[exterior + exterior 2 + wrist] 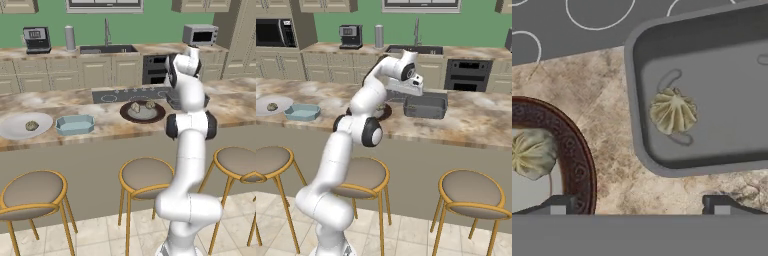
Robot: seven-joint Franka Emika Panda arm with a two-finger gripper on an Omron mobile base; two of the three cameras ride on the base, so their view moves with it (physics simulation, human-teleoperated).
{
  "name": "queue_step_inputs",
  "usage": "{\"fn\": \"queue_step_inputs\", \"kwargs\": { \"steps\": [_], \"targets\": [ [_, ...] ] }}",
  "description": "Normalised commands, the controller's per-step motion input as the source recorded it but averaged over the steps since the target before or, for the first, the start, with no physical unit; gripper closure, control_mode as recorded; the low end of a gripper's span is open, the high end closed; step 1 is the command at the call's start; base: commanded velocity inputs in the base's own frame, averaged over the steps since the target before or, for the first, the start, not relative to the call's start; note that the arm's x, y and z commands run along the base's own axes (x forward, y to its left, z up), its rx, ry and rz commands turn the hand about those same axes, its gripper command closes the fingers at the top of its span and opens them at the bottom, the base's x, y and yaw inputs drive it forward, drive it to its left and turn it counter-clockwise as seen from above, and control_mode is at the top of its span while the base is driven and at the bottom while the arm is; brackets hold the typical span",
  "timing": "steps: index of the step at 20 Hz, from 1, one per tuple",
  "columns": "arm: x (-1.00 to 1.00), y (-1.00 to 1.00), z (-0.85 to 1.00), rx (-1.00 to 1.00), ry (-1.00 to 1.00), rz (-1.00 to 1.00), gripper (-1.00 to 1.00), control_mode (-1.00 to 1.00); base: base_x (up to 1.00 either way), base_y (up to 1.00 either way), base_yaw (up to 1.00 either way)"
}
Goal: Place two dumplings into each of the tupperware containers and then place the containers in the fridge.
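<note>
My gripper (639, 206) hangs open and empty above the counter, with one fingertip (557, 205) by the dark brown plate (579, 150) and the other near the dark grey tupperware container (712, 145). One dumpling (673, 111) lies inside the grey container (425, 106). The brown plate (142, 117) holds two dumplings (135, 106) (150, 104). To the left sit the empty blue tupperware container (75, 124) and a white plate (12, 127) with one dumpling (32, 125). The fridge is out of view.
A black cooktop (132, 94) lies just behind the brown plate and the grey container. Bar stools (145, 175) line the counter's near side. Sink (107, 49), built-in oven (467, 75), microwave (200, 35) and coffee machine (36, 39) stand along the back wall.
</note>
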Motion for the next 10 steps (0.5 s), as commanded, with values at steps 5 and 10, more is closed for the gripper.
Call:
{"fn": "queue_step_inputs", "kwargs": {
  "steps": [5, 10],
  "targets": [
    [-1.00, 0.68, -0.47, -0.16, -0.04, 0.00, -1.00, -1.00, 0.00, 0.00, 0.00],
    [-0.98, 0.75, -0.39, -0.14, -0.08, 0.00, -1.00, -1.00, 0.00, 0.00, 0.00]
  ]
}}
